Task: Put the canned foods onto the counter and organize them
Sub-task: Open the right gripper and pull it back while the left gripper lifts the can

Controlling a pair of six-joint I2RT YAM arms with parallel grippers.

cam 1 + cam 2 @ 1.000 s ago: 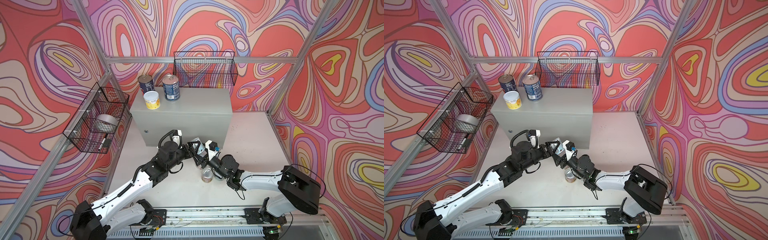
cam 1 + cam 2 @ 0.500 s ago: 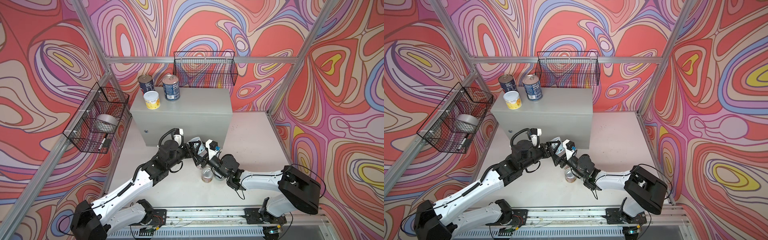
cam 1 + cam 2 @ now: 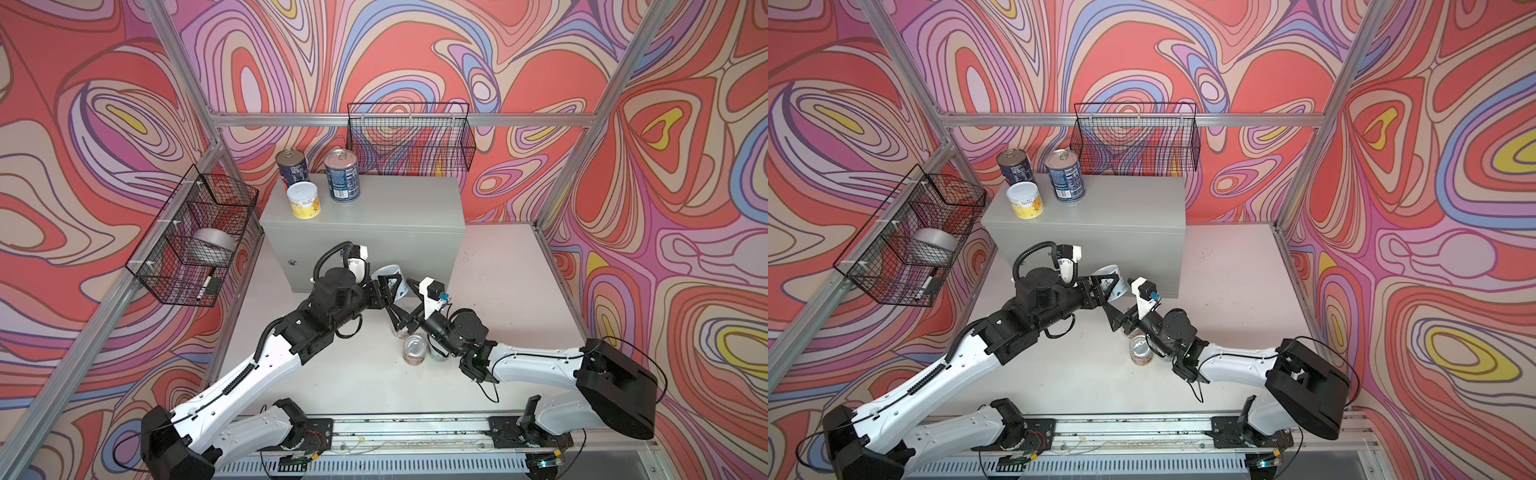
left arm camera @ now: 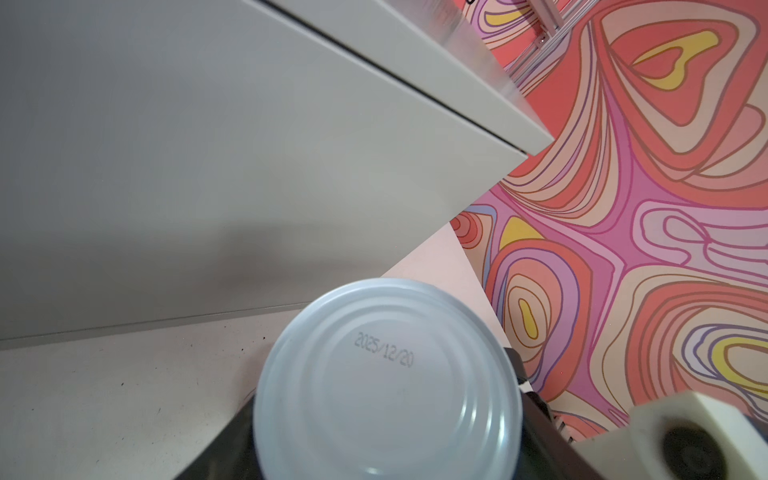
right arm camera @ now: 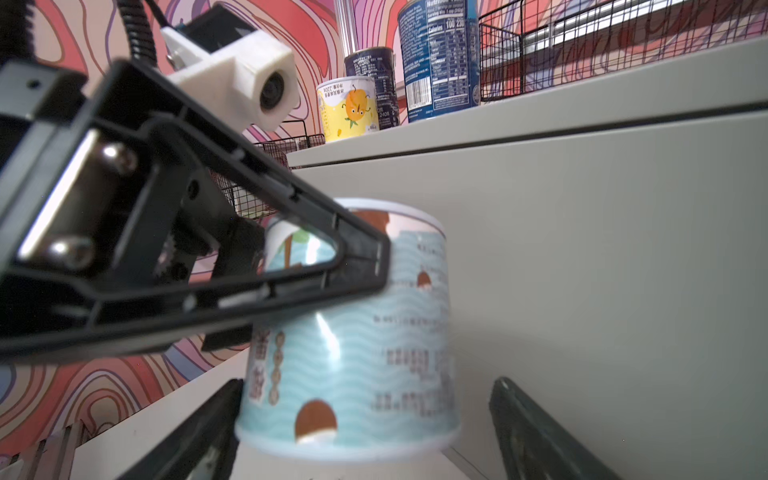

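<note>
the left end effector pinches the pale blue can by its sides, tilted in the air before the grey cabinet, likely bound for the three cans standing on top. the right end effector is spread either side of it. the side basket holds a tape roll and a marker; the rear basket looks empty.

Pale-blue wave-patterned can, yellow can, two dark-blue cans — plain grey counter, red-pink swirled walls.
</note>
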